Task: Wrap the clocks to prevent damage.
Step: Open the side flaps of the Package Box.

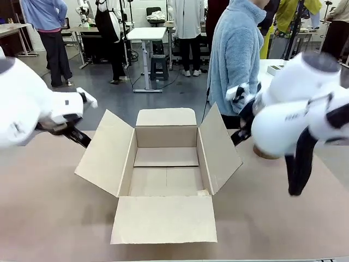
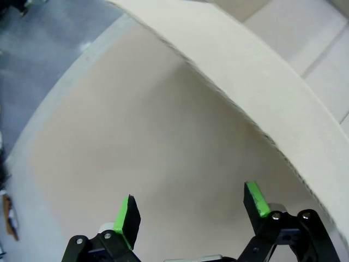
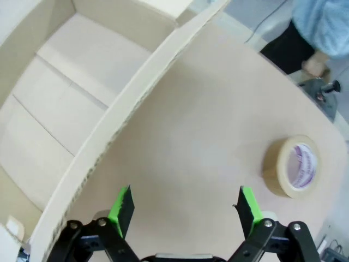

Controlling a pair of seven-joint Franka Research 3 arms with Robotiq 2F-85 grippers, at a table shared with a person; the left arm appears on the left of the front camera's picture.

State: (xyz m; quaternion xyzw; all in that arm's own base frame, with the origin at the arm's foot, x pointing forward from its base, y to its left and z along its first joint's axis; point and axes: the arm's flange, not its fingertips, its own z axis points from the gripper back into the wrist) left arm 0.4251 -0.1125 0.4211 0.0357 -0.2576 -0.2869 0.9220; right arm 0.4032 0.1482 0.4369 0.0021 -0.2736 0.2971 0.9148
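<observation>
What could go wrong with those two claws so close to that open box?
The left gripper hangs open beside the left flap; a sideways move could bend it. The right gripper, also open, sits between the right flap and the tape roll; a sweep might knock the roll away. The person stands near the right arm.

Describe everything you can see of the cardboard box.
The cardboard box is brown corrugated board, upright on the middle of the table, open-topped with four flaps spread outward: the near flap lies almost flat, the side flaps slant up, the far one tilts back. Its floor shows a crosswise seam. Only the table touches it.
</observation>
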